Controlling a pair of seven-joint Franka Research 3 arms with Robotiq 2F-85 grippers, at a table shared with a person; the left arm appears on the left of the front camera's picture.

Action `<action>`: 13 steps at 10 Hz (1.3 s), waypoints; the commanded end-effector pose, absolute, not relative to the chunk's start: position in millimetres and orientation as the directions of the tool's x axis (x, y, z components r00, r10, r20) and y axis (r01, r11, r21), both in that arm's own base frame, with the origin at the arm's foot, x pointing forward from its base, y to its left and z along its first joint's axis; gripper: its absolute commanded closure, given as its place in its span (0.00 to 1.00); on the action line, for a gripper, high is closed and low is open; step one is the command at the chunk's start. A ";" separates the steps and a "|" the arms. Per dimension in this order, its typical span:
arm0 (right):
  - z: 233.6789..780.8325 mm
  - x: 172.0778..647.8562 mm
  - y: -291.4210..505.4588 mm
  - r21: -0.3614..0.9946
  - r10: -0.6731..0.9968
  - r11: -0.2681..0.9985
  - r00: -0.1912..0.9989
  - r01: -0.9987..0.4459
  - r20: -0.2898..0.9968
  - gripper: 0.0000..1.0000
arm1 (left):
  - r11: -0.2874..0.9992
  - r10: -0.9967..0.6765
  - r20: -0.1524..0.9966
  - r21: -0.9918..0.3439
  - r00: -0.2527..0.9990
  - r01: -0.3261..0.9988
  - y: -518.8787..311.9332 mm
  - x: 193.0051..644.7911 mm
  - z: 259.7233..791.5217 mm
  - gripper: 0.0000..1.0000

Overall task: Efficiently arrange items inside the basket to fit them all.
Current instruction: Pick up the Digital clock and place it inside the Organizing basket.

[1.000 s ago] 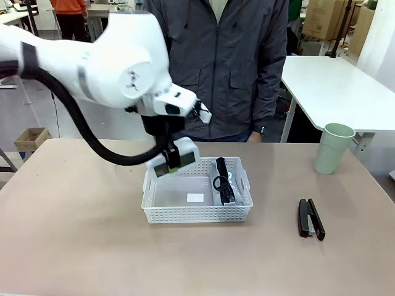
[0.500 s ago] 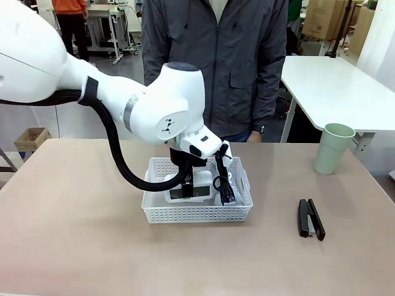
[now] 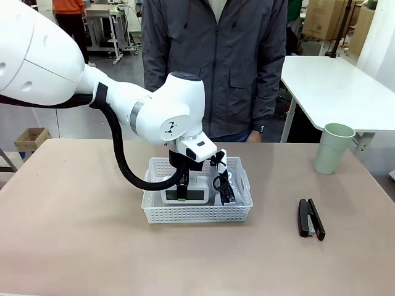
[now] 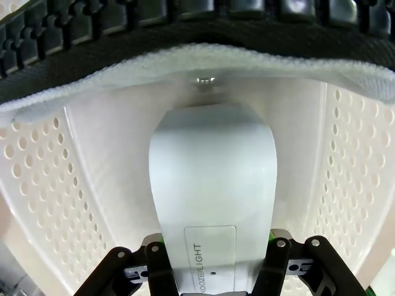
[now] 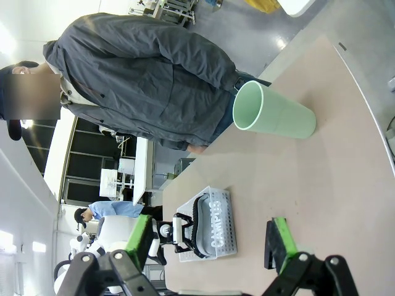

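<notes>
While down inside the basket [image 3: 197, 214], left gripper [image 3: 183, 192]: pinching the white box [image 3: 195, 197] beside the pouch [image 3: 227, 185].
Right gripper [image 5: 210, 237]: fingers spread, empty.
Cup [image 3: 333, 148], stapler [image 3: 310, 219]: on the table [image 3: 92, 234], right of the basket.

White perforated basket [image 3: 197, 214] sits mid-tabletop, nearer far edge. Inside: small white box [image 3: 199, 188] lying flat at ctr, clamped by L end effector [image 3: 182, 189]; grey pouch [image 3: 227, 192] w/ black strap at its R end. Black stapler [image 3: 310, 219] lies flat towards R edge. Pale green cup [image 3: 333, 148] upright, far-R corner.
</notes>
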State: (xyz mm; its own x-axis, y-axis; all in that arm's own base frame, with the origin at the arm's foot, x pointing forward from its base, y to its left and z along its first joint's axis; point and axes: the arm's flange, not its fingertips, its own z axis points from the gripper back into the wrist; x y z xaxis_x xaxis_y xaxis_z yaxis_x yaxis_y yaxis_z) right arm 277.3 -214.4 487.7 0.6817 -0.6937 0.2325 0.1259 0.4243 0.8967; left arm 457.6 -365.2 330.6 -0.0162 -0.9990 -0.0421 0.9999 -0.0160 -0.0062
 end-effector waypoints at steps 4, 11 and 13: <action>487.2 279.1 -215.1 0.904 -0.697 0.416 0.674 0.102 0.244 0.00 | -0.038 -0.997 -0.066 -0.034 -0.040 0.999 -366.3 461.1 336.8 0.49; 487.2 279.1 -215.1 0.904 -0.697 0.416 0.674 0.102 0.244 0.00 | -0.045 -0.999 -0.027 -0.079 -0.047 0.996 -364.7 462.2 343.5 0.00; 487.2 279.1 -215.1 0.904 -0.697 0.416 0.674 0.102 0.244 0.00 | -0.035 -0.999 -0.012 -0.059 -0.036 0.998 -361.5 458.5 353.9 0.00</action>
State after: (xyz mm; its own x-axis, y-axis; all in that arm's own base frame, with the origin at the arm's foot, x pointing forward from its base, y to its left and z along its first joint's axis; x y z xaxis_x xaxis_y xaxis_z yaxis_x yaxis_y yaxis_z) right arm 277.3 -214.4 487.7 0.6819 -0.6935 0.2324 0.1258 0.4242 0.8968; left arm 464.0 -367.6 343.3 -0.0283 -0.9989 -0.0369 0.9985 -0.0266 -0.0480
